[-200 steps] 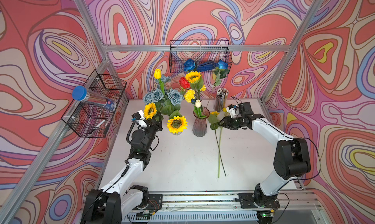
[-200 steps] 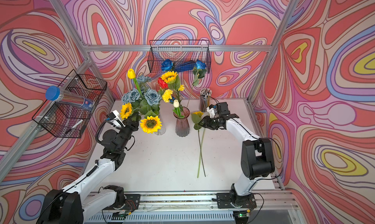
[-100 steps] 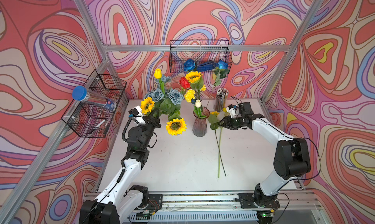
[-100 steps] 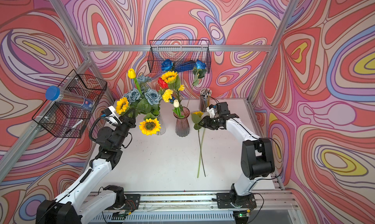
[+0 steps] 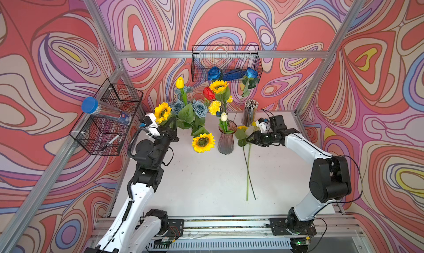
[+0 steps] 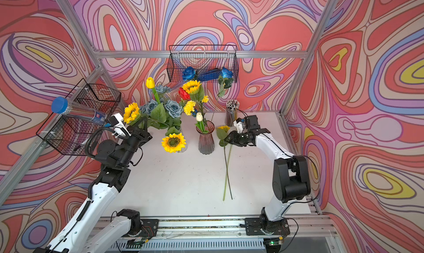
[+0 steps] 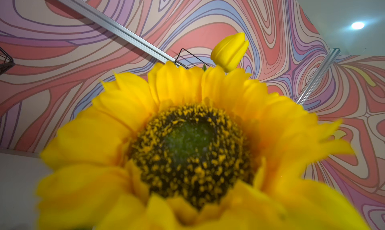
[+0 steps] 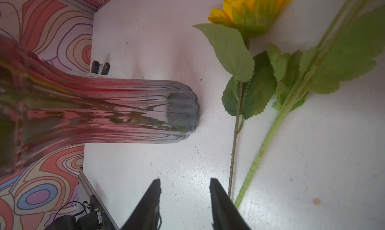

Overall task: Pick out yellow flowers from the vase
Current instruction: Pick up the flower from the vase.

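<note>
Left fingers [image 5: 171, 128] are closed on the green stem of a sunflower [image 5: 162, 112], just under its bloom. We judge they pinch the stem and not the head so the petals stay uncrushed and the flower can be drawn up and out. In the left wrist view the bloom fills the frame right ahead of the fingers and hides them.

Away from the fingers, the stem runs into a leafy bunch [image 5: 187, 113] with grey-blue roses. Its foot is hidden, so we cannot tell whether it has left its vase. Beyond the bloom a yellow tulip [image 5: 179, 82] stands above the bunch. A low sunflower [image 5: 203, 142] hangs at the bunch's front.

Right fingers [image 5: 252, 138] stand apart and hold nothing. They hover low over the table [image 5: 206, 183] and point at the pink vase [image 5: 226, 141]. Just beside them lie two laid flowers [image 5: 247, 171], stems crossed, one a sunflower lying face down. We judge this is where picked flowers are put.

The pink vase, ahead of the right fingers, holds a tall sunflower [image 5: 218, 86] and a carnation [image 5: 214, 107], both left to pick. Its red rose [image 5: 208, 93] and white tulip [image 5: 224, 116] should stay.
</note>
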Available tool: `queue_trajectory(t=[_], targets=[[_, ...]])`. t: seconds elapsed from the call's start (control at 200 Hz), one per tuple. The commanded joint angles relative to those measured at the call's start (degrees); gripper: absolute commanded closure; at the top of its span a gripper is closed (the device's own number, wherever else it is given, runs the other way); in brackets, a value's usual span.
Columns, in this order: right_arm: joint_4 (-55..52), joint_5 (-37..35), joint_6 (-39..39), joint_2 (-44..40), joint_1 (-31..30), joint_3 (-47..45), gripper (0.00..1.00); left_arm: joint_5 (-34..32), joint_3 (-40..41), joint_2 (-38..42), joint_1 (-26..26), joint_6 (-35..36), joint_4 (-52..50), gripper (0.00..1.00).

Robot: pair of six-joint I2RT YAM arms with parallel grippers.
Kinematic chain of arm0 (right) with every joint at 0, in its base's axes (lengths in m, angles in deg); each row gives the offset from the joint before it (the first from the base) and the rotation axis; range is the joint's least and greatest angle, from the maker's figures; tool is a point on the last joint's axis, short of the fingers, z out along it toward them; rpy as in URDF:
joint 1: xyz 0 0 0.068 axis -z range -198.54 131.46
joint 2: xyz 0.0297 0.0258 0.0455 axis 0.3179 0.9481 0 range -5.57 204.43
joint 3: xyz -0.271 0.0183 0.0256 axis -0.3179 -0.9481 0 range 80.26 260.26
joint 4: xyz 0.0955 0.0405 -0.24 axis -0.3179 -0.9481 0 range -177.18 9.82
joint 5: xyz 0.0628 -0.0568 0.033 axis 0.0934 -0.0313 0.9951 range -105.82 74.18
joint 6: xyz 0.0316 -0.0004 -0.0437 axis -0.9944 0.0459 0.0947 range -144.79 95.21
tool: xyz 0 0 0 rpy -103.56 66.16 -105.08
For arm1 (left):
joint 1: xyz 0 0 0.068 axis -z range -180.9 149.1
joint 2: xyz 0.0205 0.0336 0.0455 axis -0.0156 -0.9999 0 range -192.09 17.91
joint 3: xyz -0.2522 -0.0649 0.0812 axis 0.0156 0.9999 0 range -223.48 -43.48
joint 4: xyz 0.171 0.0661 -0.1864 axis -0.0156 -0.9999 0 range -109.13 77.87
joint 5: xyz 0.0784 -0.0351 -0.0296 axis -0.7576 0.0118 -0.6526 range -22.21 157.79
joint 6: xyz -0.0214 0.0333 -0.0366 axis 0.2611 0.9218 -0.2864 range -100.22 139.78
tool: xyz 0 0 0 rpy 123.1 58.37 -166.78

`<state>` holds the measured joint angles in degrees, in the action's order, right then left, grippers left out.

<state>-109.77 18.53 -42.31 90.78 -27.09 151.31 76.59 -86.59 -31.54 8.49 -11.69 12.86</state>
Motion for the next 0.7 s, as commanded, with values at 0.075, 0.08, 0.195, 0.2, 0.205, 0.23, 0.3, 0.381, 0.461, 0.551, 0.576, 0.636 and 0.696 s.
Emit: queue_trajectory(t=[0.075,0.08,0.195,0.2,0.205,0.23,0.3,0.381,0.461,0.551,0.576,0.636,0.696], targets=[[0.14,0.72,0.38,-0.12,0.12,0.41,0.58,0.86,-4.72,1.9,0.08,3.71,-6.51,0.95],[0.1,0.72,0.42,-0.16,0.07,0.41,0.58,0.86,-4.84,1.94,0.09,3.74,-6.65,0.95],[-0.21,0.65,0.88,-0.44,0.11,0.42,0.58,2.93,-7.81,2.6,0.08,5.1,-10.87,0.95],[-0.21,0.69,0.89,-0.45,0.11,0.42,0.58,3.04,-7.92,2.65,0.09,5.18,-11.16,0.95],[-0.21,0.7,0.94,-0.46,0.12,0.41,0.58,3.14,-8.07,2.67,0.1,5.32,-11.36,0.95],[-0.19,0.75,1.02,-0.46,0.08,0.39,0.58,3.55,-8.79,2.77,0.1,5.71,-12.28,0.95],[-0.04,0.85,0.99,-0.47,0.09,0.19,0.58,4.07,-10.16,3.16,0.1,6.69,-13.94,0.95],[0.27,1.07,0.74,-0.38,0.08,0.13,0.58,3.79,-11.59,3.53,0.08,8.06,-15.93,0.95],[0.4,1.15,0.51,-0.53,0.12,0.1,0.58,3.43,-13.14,3.81,0.1,9.41,-17.92,0.96],[0.43,1.09,0.65,-0.71,0.09,0.03,0.58,3.0,-13.95,4.04,0.1,10.23,-18.82,0.95],[0.4,1.09,0.68,-0.71,0.11,0.06,0.58,2.91,-14.08,4.08,0.09,10.43,-19.0,0.96],[0.41,1.07,0.65,-0.64,0.05,-0.07,0.58,2.72,-14.27,4.06,0.09,10.76,-19.36,0.96],[0.38,1.16,0.69,-0.6,0.05,-0.16,0.58,2.68,-14.37,4.1,0.06,10.81,-19.33,0.96]])
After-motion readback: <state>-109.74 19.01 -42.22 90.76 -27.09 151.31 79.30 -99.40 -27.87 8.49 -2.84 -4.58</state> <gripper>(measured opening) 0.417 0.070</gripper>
